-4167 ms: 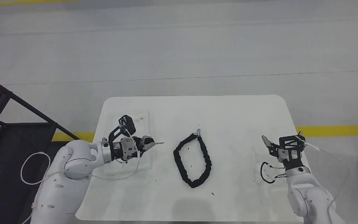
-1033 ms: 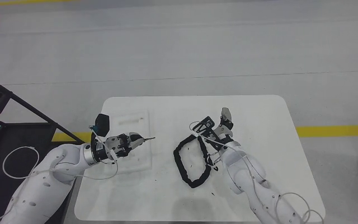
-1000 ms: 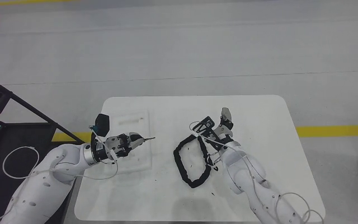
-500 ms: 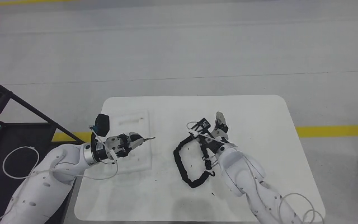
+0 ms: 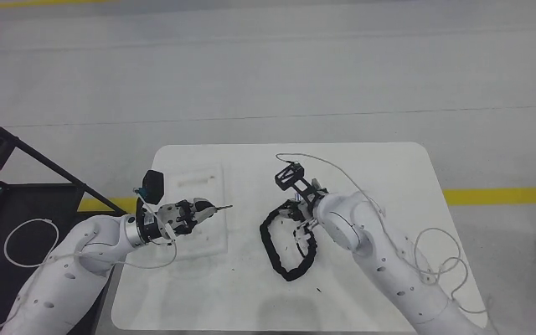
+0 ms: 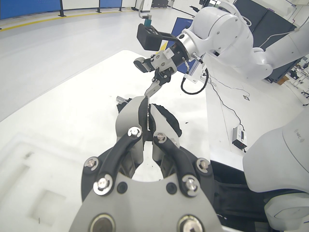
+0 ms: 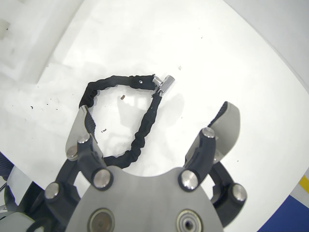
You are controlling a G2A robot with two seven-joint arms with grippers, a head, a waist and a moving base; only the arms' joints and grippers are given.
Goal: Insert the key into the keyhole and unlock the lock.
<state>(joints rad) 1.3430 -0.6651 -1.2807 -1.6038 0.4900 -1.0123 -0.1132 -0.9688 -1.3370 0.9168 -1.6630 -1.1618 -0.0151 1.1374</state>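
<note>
1. Swinging in from the right edge of the table, the right arm now hangs over the lock; the left arm has barely shifted.
2. Lock [image 5: 287,273]: a black sleeved chain lying flat in a loop at the centre of the table [image 5: 394,167]. Its metal cylinder [image 7: 166,83] sits at the loop's upper end. I cannot tell which way the keyhole faces.
3. Key [image 5: 222,206]: pinched in the left gripper [image 5: 209,208], left of centre in the top view. Its tip points right toward the lock, well apart from it. The fingers [image 6: 135,114] sit close together on it.
4. Right gripper [image 7: 154,121]: spread wide above the loop and holding nothing. One finger is over the chain's far side, the other over bare table.
5. White foam tray [image 5: 201,180]: lies under the left gripper.
6. Risks, as I judge them:
   - Closing on the soft sleeve rather than the cylinder would leave the keyhole free to swing away from the key.
   - The thin key could twist in its pinch if it meets the cylinder off-axis.
   - A low descent could shove the loop sideways.
</note>
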